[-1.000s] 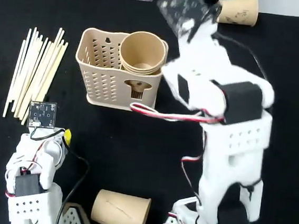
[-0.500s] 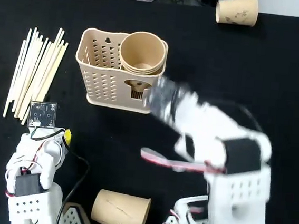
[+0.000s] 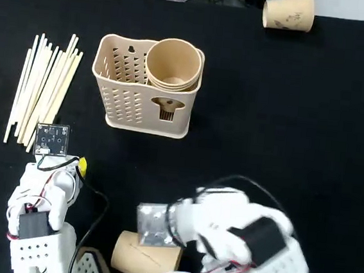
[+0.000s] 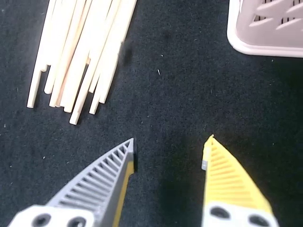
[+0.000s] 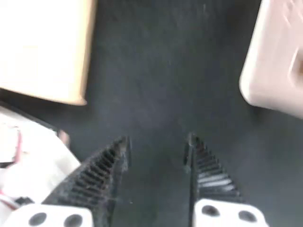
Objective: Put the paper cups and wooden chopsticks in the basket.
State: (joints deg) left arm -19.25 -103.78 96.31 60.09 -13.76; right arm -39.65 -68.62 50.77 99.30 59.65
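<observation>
- The basket (image 3: 133, 106) stands upright mid-worktop (image 3: 280, 120), where either arm could plausibly reach it. Stacked cups (image 3: 173, 63) sit nested at its right end, which leaves the other end free, likely for the chopsticks.
- The chopsticks (image 3: 42, 84) lie in a loose bundle flat on the worktop, left of the basket and apart from it, none inside yet. They lie on the left arm's side, so that job looks to be its own.
- Left pincer (image 4: 170, 139): jaws apart, holding nothing, over bare worktop just short of the chopsticks' near ends. The left arm (image 3: 36, 206) is folded low at the near edge, pointing towards the bundle.
- A near cup (image 3: 133, 259) lies on its side at the near edge, beside the right arm's base. A far cup (image 3: 288, 12) lies on its side at the far edge, well apart from the basket.
- Right pincer (image 5: 157, 138): jaws apart and empty, with the near cup off to one side ahead, not between the jaws. The right arm (image 3: 243, 239) is tucked down and bent towards that cup, wrist just over it. By my guess, that pose suits taking it next.
</observation>
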